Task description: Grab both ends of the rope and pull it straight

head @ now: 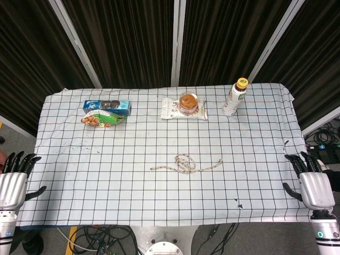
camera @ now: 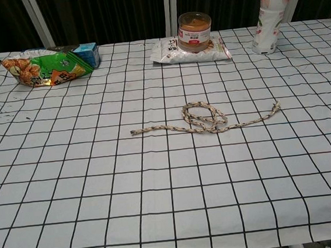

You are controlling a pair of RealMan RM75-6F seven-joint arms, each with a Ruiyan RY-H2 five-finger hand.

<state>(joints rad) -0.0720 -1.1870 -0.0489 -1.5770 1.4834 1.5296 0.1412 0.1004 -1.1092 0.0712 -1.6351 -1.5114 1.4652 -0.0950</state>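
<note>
The rope (head: 186, 163) lies loose on the table (head: 106, 186), a little toward 6 o'clock of the middle of the checked cloth. Its middle is coiled into a small loop, one end trails off toward 9 o'clock and the other toward 3 o'clock, and in the chest view the rope (camera: 206, 120) rests flat with both frayed ends free on the cloth.

My left hand (head: 13, 180) hangs off the table's edge at 9 o'clock, fingers spread and pointing up toward 12, holding nothing. My right hand (head: 313, 183) sits off the opposite edge at 3 o'clock, fingers likewise apart and empty. Both hands are well apart from the rope; neither shows in the chest view.

Along the far side, toward 12 o'clock, stand the other things. At about 11 o'clock a blue box (head: 107, 105) lies just behind a green snack bag (head: 102, 119), the two touching. Near 12 o'clock a round jar (head: 188, 102) with a brownish lid rests on a white packet (head: 170, 109). At about 1 o'clock a white bottle (head: 234, 99) with a yellow cap stands upright, just beside the packet's right end.
</note>
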